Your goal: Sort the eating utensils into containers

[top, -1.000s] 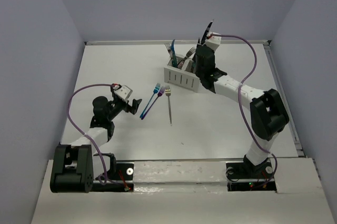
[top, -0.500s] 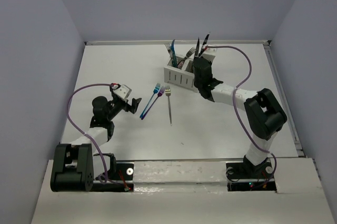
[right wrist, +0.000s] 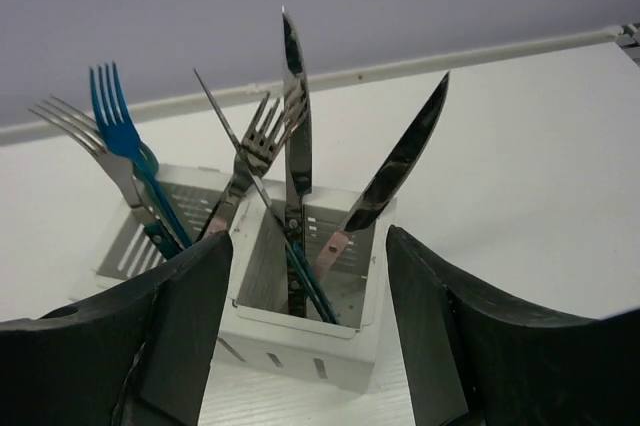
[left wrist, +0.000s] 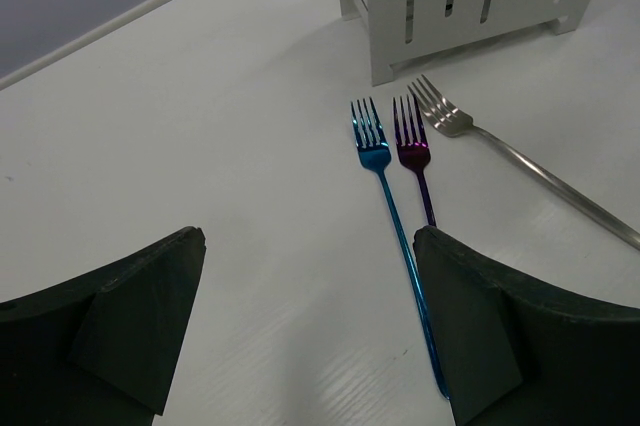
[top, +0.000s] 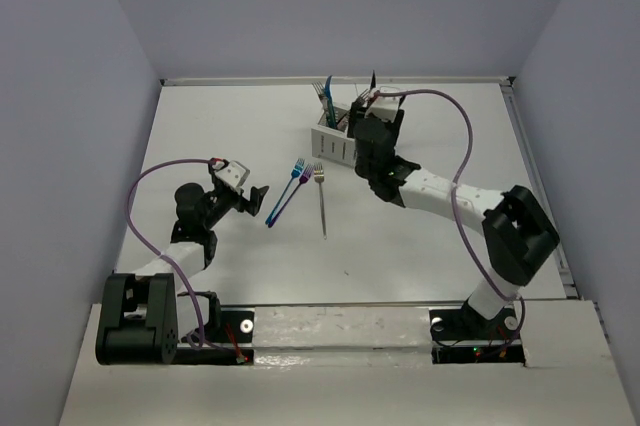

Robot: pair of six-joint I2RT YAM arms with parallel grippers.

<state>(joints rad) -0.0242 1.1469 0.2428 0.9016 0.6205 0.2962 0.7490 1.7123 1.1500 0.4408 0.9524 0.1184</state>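
L gripper (left wrist: pixel 308 246) gaped empty nr slim blue metal fork (left wrist: pixel 374 152); R gripper (right wrist: pixel 310 246), jaws apart, held nothing, facing white slotted rectangular caddy (right wrist: pixel 300 344).

Nothing here carries any readable text, label, brand, number or sign (neither the white slotted plastic caddy (right wrist: pixel 300 346) nor the slim metal forks and knives (right wrist: pixel 293 116) standing in it).
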